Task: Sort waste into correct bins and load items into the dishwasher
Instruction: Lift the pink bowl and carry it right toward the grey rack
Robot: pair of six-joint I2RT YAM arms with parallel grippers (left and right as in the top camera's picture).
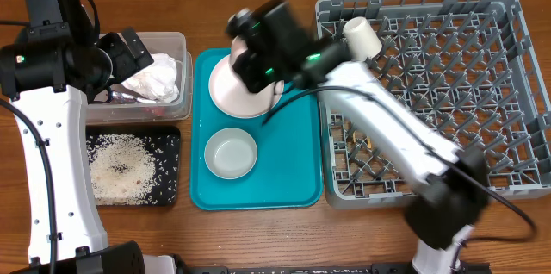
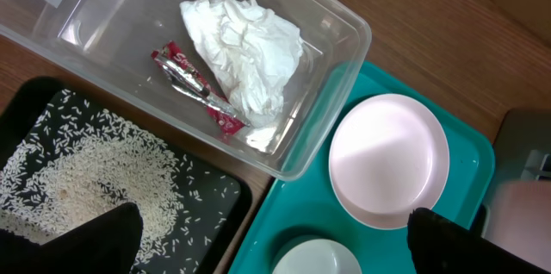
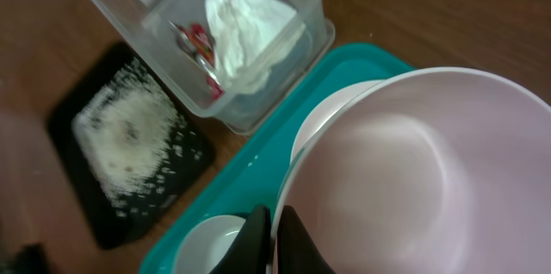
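Observation:
My right gripper (image 3: pixel 275 239) is shut on the rim of the pale-pink plate (image 3: pixel 422 179) and holds it tilted over the back of the teal tray (image 1: pixel 293 162); a second whitish dish (image 3: pixel 331 115) lies under it. The plate also shows in the overhead view (image 1: pixel 237 89). A small whitish bowl (image 1: pixel 231 153) sits at the tray's front. My left gripper (image 2: pixel 275 248) is open and empty, above the clear tub. The napkin (image 2: pixel 245 50) and red wrapper (image 2: pixel 198 84) lie in the clear tub (image 2: pixel 344 33). Rice (image 1: pixel 125 171) covers the black tray (image 1: pixel 168 140). A white cup (image 1: pixel 362 37) lies in the grey dish rack (image 1: pixel 525 50). No chopsticks show.
The teal tray sits between the two bins on the left and the dish rack on the right. The right arm stretches from the table's front right across the rack's left part. Bare wooden table lies along the front edge.

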